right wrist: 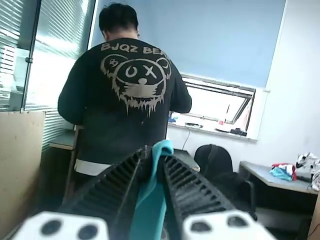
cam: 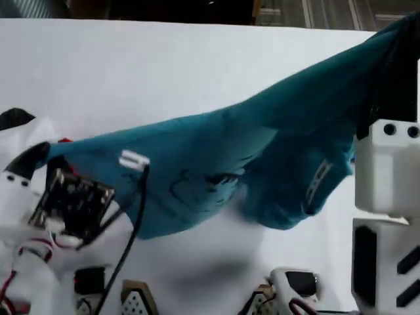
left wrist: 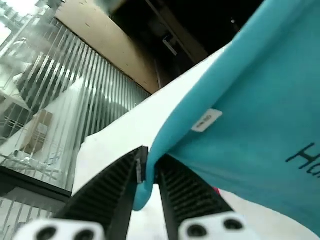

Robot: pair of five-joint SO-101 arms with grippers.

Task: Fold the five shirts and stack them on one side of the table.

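Observation:
A teal shirt [cam: 216,164] hangs stretched above the white table [cam: 164,65], held up at two ends. My left gripper [left wrist: 148,160] is shut on one edge of the teal shirt [left wrist: 250,100], near its small white label [left wrist: 206,120]. In the high view this gripper [cam: 41,159] sits at the left, low over the table. My right gripper [right wrist: 152,152] is shut on a bunch of the teal cloth [right wrist: 150,205] and points up into the room. The right arm [cam: 387,164] stands at the right edge, lifting the shirt's far end high.
A heap of white and black cloth [cam: 20,125] with a red bit [cam: 64,140] lies at the table's left edge, behind the left arm. The arm bases and cables [cam: 289,289] line the front edge. The back of the table is bare.

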